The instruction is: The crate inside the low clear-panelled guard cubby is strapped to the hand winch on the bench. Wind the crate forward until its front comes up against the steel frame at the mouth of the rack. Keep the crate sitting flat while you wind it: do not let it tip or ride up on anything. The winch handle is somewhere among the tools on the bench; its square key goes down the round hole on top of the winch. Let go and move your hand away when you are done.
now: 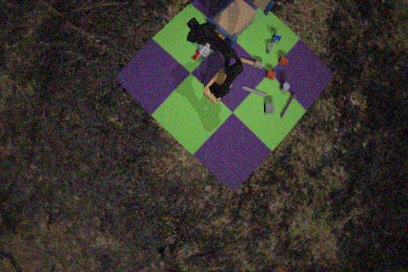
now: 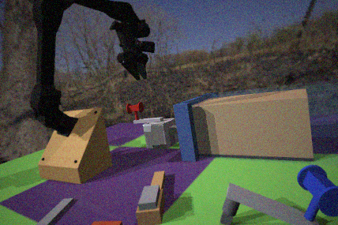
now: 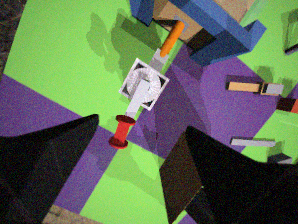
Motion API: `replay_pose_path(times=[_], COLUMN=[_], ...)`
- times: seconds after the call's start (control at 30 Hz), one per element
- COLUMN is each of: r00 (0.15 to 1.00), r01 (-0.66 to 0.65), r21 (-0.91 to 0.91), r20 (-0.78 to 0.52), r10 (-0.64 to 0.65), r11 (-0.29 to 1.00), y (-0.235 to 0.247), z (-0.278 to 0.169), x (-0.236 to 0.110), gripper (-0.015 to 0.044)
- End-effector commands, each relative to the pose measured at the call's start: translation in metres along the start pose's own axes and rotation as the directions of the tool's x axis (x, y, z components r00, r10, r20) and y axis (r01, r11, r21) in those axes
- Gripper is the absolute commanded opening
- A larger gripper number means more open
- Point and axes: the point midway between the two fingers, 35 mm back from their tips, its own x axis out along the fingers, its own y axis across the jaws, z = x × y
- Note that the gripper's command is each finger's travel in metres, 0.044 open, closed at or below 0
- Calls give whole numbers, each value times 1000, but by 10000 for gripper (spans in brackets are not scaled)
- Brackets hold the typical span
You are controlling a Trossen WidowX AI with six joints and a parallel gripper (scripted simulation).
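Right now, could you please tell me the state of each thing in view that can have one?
Hand: open, empty, raised above the winch.
Winch handle: seated in the winch, red grip free.
Strap: running from winch to crate.
Crate: flat, inside the blue frame.

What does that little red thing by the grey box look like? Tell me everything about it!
The red grip is a small spool-shaped knob, a short cylinder with wider rims at both ends, plain and matte. It sits on the outer end of a flat grey crank bar whose other end rests on top of the square grey winch. In the exterior view the red grip lies sideways above the winch. Nothing holds it: the open gripper hangs well above it.
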Motion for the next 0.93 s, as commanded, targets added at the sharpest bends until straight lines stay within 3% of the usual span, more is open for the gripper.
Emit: replay_pose_path(times=[0.0,0.2,0.9], r00=[997,983,982], r01=[5,14,14], r21=[-3,-8,-8], r20=[-77,-183,-186], r10=[-6,-15,-15], r11=[1000,1000,1000], y=[6,8,8], z=[26,60,61], x=[7,24,24], gripper=[440,440,440])
